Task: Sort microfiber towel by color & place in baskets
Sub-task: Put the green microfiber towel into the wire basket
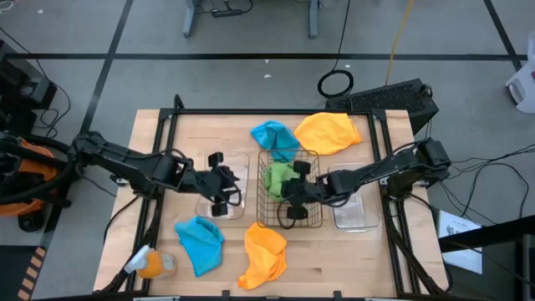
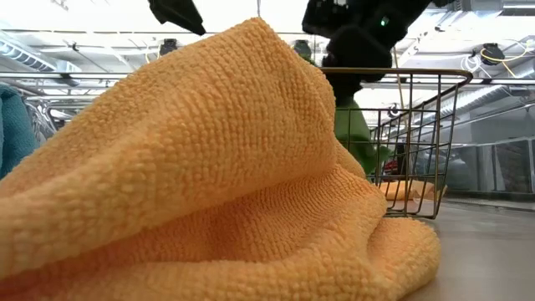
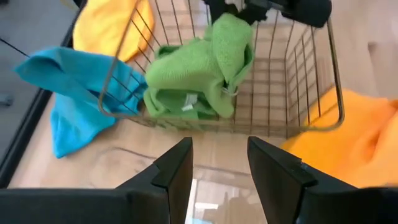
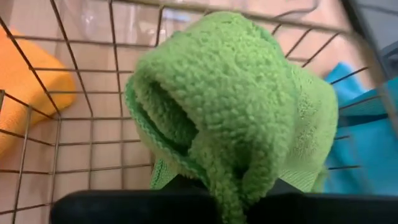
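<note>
green towel bunched right in front of the jaws, wire basket around it, orange towel and blue towel beyond the mesh

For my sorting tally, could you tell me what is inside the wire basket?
A green towel lies bunched in the wire basket, pinched by the right gripper. Anything underneath is covered.

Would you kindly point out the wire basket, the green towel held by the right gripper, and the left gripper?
Wire basket (image 1: 316, 219): high view, on its near right rim.
Green towel (image 4: 249, 106): right wrist view, on its bunched middle.
Left gripper (image 3: 219, 171): left wrist view, midway between its fingertips.
</note>
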Robot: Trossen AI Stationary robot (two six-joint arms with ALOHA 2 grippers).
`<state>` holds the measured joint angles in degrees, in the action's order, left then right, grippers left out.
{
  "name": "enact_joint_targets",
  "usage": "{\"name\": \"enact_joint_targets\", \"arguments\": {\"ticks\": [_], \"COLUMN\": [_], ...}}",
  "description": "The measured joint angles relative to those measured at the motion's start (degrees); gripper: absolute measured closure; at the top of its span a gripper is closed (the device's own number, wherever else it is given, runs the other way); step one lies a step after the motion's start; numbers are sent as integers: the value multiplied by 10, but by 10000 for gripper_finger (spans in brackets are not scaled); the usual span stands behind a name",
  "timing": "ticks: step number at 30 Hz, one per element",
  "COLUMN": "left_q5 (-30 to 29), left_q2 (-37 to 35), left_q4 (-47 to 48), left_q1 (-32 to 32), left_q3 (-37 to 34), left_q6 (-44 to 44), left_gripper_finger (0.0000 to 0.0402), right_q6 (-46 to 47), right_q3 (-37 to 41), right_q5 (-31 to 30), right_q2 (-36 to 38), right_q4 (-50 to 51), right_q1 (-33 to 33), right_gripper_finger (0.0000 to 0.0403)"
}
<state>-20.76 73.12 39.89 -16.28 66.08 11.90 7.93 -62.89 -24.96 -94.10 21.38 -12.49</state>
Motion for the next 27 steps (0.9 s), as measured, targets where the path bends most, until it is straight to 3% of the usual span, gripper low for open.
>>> {"name": "enact_joint_targets", "arguments": {"ticks": [7, 15, 27], "left_q5": [-13, -25, -39], "left_q2": [0, 0, 0], "left_q4": [-23, -45, -58], "left_q1": [-18, -33, -59], "left_q3": [-47, -47, -47], "left_q6": [29, 28, 28], "left_gripper_finger": [242, 242, 242], "right_q6": [39, 90, 136], "right_q3": [0, 0, -1], "right_q5": [79, 166, 178], "right_q2": [-22, 13, 47], "right_q4": [-3, 24, 81], "right_q1": [0, 0, 0], "right_gripper_finger": [352, 281, 181]}}
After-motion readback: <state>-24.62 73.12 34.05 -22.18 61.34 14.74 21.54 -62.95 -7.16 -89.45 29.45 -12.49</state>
